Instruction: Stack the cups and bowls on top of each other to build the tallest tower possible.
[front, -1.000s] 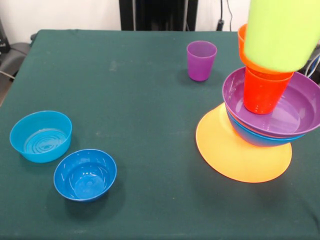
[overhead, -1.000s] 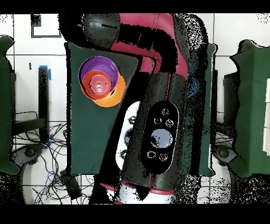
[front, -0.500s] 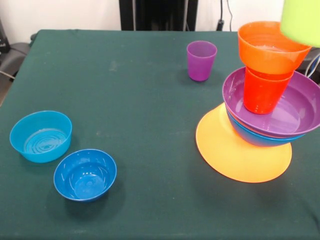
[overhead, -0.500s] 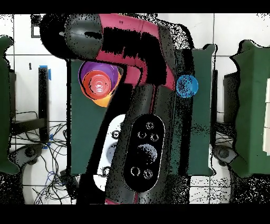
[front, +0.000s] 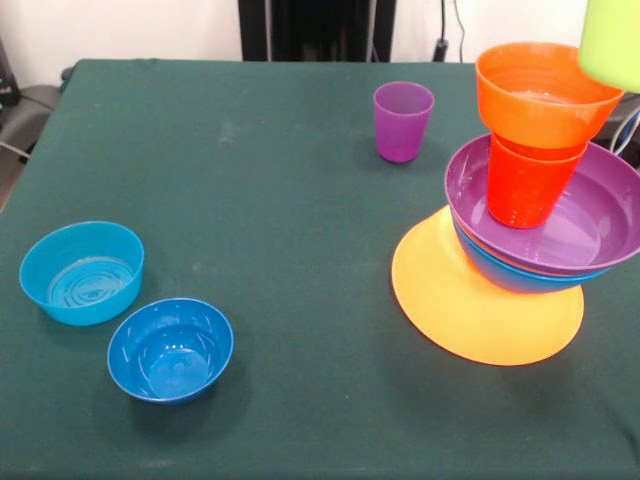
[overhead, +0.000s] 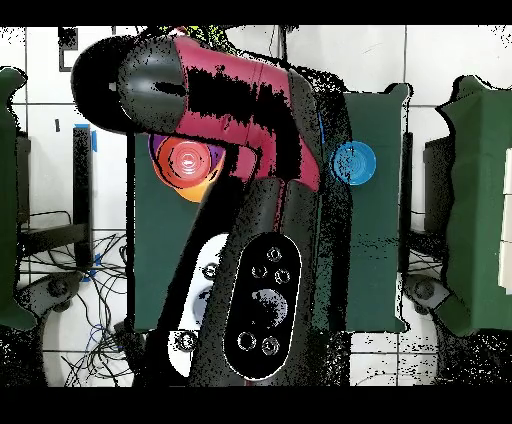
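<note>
**Tower at the table's right edge, loose pieces elsewhere**

The tower (front: 530, 230) stands by the table's right edge: an orange-yellow bowl (front: 470, 310) upside down at the base, then a blue bowl (front: 505, 275), a purple bowl (front: 590, 225), a red cup (front: 520, 185) and a small orange bowl (front: 540, 95) (all open side up). A lime green cup (front: 612, 40) shows at the upper right corner. A purple cup (front: 402, 120) stands upright nearer the far edge. Light blue (front: 82, 272) and dark blue (front: 170, 348) bowls sit near the left edge, just apart

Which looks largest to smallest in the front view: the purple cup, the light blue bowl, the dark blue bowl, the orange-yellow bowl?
1. Orange-yellow bowl, clearly widest.
2-3. Light blue bowl and dark blue bowl: they look alike, so no ranking.
4. Purple cup, though it stands farthest from the camera.
</note>
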